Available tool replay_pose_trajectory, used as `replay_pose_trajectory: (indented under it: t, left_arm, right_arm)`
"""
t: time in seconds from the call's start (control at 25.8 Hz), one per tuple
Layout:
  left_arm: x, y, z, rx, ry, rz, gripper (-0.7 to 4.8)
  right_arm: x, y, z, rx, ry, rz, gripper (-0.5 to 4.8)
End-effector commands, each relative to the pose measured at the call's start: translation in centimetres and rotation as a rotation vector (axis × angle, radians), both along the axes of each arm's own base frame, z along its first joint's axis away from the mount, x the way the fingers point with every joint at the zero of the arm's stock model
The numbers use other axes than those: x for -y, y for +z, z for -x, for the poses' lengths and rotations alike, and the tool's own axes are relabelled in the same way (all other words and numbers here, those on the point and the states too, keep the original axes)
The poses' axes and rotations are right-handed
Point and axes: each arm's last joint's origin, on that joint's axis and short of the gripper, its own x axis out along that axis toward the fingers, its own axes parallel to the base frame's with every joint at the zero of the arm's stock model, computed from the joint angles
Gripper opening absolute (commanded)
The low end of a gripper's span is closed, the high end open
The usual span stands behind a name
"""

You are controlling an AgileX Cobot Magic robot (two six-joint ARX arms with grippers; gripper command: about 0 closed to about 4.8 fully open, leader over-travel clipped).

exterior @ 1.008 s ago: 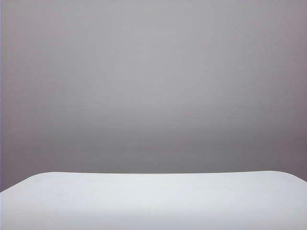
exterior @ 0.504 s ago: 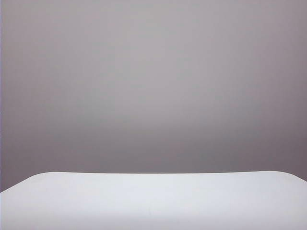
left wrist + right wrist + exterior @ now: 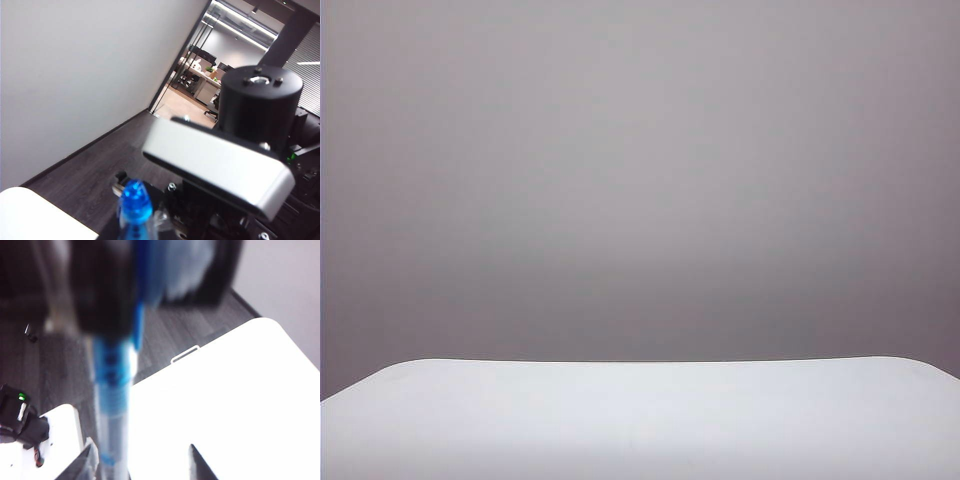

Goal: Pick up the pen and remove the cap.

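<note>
The pen (image 3: 112, 410) hangs in the air above the white table (image 3: 225, 390); neither it nor either gripper appears in the exterior view. Its far part is gripped by a dark, blurred shape, my left gripper (image 3: 100, 285), shut on it. The clear barrel runs down between the fingers of my right gripper (image 3: 140, 462), close beside one fingertip (image 3: 82, 465); the other stands well apart, so the jaws are open. In the left wrist view, the pen's rounded blue end (image 3: 134, 202) points at the right arm (image 3: 260, 110). In this blur the cap cannot be told from the pen.
The exterior view holds only the white table (image 3: 640, 420) and a grey wall. The right arm's black wrist and silver camera housing (image 3: 215, 167) fill much of the left wrist view. Dark floor lies beyond the table's edge (image 3: 30, 215).
</note>
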Motion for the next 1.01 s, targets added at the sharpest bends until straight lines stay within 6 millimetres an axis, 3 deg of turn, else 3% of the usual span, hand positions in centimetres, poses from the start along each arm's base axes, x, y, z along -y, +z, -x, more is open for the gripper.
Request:
replay_pose_trajectory:
  t: [0.04,0.12,0.43,0.47,0.5,0.62,1.01]
  left_arm:
    - [0.1,0.0,0.0,-0.002,-0.04,0.003,0.21]
    - [0.2,0.1,-0.1,-0.005,-0.05,0.016,0.21]
    - [0.6,-0.5,-0.9,-0.012,-0.128,0.022,0.21]
    - [0.7,-0.5,-1.0,-0.011,-0.127,0.021,0.21]
    - [0.7,-0.6,-1.0,-0.013,-0.125,0.021,0.21]
    - [0.7,-0.6,-1.0,-0.011,-0.123,0.022,0.21]
    - [0.3,-0.6,-1.5,0.033,-0.025,0.022,0.21]
  right_arm:
    - [0.0,0.7,0.1,0.046,0.008,-0.036,2.28]
    - [0.0,0.8,0.1,0.049,0.015,-0.043,2.07]
    - [-0.1,0.9,0.2,0.048,0.037,-0.057,2.04]
    - [-0.1,0.9,0.2,0.048,0.037,-0.057,1.88]
    - [-0.1,0.9,0.2,0.048,0.037,-0.057,1.09]
    - [-0.1,0.9,0.1,0.051,0.037,-0.058,-0.03]
    - [0.0,0.6,0.3,0.017,0.037,-0.033,-0.06]
